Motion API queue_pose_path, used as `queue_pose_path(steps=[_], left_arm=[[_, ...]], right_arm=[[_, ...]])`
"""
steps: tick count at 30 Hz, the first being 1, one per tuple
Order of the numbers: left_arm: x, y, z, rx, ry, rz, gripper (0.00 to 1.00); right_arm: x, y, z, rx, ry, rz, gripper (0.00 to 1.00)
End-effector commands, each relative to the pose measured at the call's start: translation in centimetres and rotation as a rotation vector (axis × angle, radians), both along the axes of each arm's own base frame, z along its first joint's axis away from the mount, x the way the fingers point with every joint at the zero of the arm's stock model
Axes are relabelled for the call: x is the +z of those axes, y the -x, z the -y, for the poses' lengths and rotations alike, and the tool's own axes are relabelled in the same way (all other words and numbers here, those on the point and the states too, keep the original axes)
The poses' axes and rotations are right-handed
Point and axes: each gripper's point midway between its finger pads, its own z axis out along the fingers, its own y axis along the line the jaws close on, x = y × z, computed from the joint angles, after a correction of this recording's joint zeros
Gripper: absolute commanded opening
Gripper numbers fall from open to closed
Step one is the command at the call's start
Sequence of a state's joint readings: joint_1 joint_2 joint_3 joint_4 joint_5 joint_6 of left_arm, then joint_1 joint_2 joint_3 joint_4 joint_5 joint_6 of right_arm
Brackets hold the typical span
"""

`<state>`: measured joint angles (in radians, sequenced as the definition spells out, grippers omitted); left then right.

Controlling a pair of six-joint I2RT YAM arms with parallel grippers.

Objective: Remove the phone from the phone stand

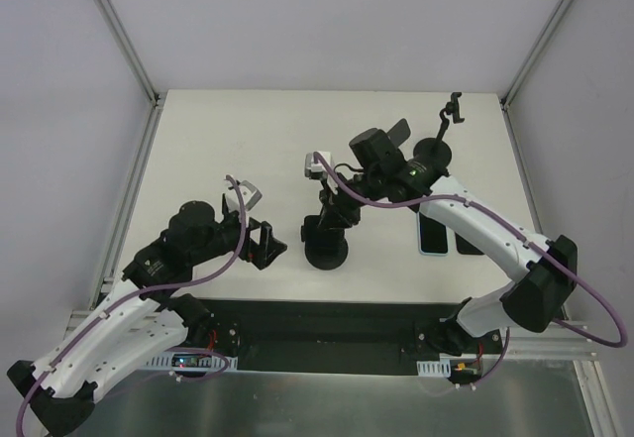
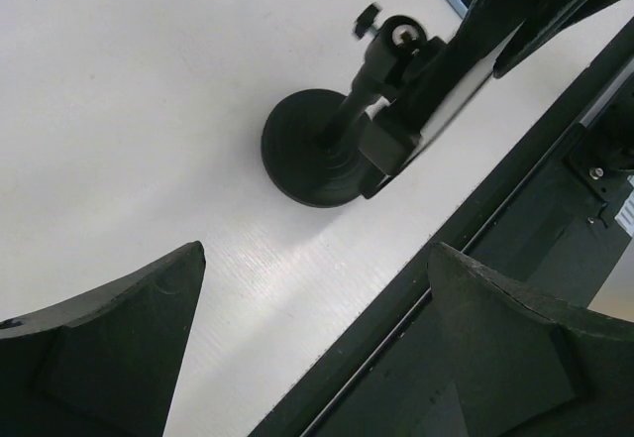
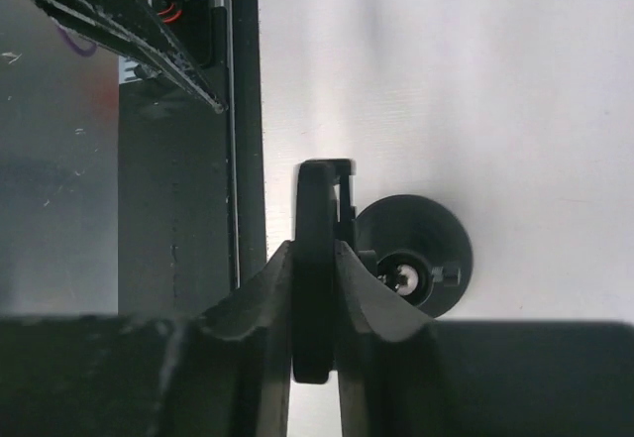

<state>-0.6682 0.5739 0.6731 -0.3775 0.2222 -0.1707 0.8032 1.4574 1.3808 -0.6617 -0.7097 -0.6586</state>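
Okay, phone (image 3: 315, 199) clamped in stand (image 3: 416, 249) on desk (image 2: 149, 80). Thin, stiff, likely light, slick. Right claw (image 3: 313, 251) pinching its 2 faces, decent hold spot. Left claw (image 2: 317, 249) spread wide near stand base.

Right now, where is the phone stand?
In the top view, the phone stand sits mid-table, right of the left hand, under the right hand gripping its phone.
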Motion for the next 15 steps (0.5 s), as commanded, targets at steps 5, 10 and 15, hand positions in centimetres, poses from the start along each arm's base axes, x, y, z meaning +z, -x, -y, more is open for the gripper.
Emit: queue_pose_path(steps=[5, 10, 15], left_arm=[[-0.5, -1.1, 0.0, 0.051, -0.025, -0.017, 0.93], [-0.6, -1.6, 0.5, 0.047, -0.018, -0.015, 0.93], [0.4, -1.7, 2.2, -0.069, -0.003, 0.046, 0.92]], right_arm=[[2.1, -2.3, 0.0, -0.265, -0.103, 0.065, 0.01], [2.7, -2.7, 0.7, -0.383, -0.132, 0.094, 0.01], [1.5, -2.5, 1.0, -0.391, -0.084, 0.105, 0.01]])
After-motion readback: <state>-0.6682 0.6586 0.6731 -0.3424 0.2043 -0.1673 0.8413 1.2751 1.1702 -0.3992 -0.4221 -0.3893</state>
